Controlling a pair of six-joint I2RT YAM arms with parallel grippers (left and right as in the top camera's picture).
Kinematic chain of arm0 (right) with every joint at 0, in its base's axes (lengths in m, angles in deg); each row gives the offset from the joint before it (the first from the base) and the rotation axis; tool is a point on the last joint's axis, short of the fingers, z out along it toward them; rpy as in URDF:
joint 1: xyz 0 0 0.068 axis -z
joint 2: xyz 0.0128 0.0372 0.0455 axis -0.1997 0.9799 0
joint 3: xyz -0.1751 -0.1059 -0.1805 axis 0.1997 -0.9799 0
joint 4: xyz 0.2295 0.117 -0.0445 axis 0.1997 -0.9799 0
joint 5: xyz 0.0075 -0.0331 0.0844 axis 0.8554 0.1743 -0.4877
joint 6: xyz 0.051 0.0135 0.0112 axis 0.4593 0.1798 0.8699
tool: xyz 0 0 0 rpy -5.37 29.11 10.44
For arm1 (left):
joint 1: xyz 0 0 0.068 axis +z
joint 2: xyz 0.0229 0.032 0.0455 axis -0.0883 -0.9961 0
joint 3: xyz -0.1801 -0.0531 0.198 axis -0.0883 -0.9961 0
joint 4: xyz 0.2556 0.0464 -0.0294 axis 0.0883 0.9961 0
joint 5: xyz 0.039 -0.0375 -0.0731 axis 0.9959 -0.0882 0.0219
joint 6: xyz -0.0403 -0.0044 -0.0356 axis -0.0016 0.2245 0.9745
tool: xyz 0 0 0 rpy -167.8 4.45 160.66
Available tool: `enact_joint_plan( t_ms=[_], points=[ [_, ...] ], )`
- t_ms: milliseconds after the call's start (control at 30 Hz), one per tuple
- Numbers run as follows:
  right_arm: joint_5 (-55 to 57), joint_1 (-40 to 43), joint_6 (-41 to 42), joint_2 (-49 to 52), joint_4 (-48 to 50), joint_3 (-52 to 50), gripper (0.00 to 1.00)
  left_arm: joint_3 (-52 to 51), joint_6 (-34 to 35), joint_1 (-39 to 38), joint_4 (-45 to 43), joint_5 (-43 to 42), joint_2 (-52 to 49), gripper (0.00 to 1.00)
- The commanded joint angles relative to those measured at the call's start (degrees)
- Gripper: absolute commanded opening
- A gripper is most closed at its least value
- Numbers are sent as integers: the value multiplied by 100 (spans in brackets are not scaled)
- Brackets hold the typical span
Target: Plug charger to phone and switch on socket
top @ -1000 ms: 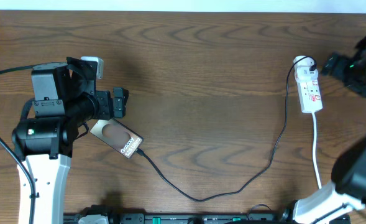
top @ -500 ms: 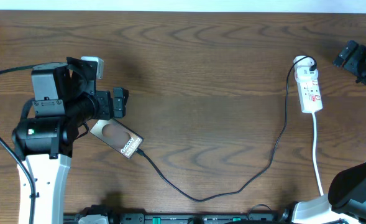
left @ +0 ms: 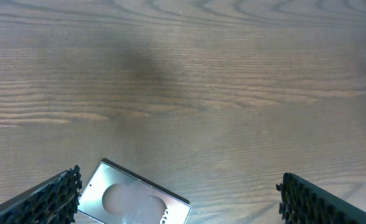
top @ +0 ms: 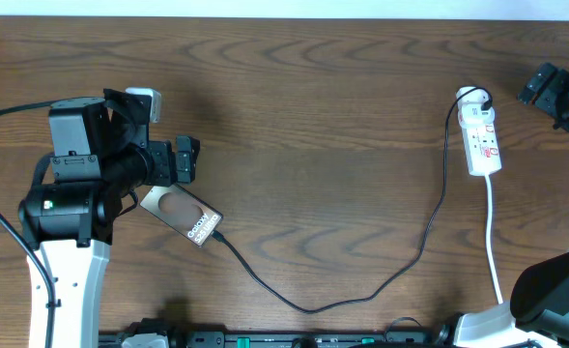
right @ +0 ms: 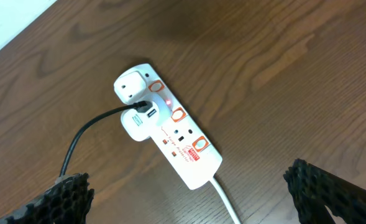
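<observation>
The phone (top: 180, 215) lies flat on the wooden table, silver face with lettering up, at a slant. In the left wrist view the phone (left: 133, 202) sits low between my fingertips. My left gripper (top: 185, 159) hovers well above it, open and holding nothing. The charger cable (top: 313, 307) runs from the phone's lower-right end in a long loop to its white plug (right: 139, 121), seated in the socket (right: 170, 124). A small red light glows beside one switch. My right gripper (top: 547, 89) hangs open to the right of the socket (top: 482, 135), apart from it.
The socket's white cord (top: 492, 242) trails toward the table's front edge. Both arm bases stand along the front edge, the left one (top: 67, 261) close to the phone. A black rail (top: 265, 340) runs along the front edge.
My right arm has drawn back to the right, away from the socket, and has held still for the last half second. The left arm, phone and cable have not moved.
</observation>
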Motion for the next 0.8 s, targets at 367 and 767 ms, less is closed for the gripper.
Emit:
enact_joint_plan(
  t_ms=[367, 767],
  points=[
    [87, -28, 72, 31, -9, 4, 99, -7, -55, -7, 0, 37, 240, 100],
    [87, -28, 72, 31, -9, 4, 99, -52, -52, -7, 15, 39, 1985, 100]
  ],
)
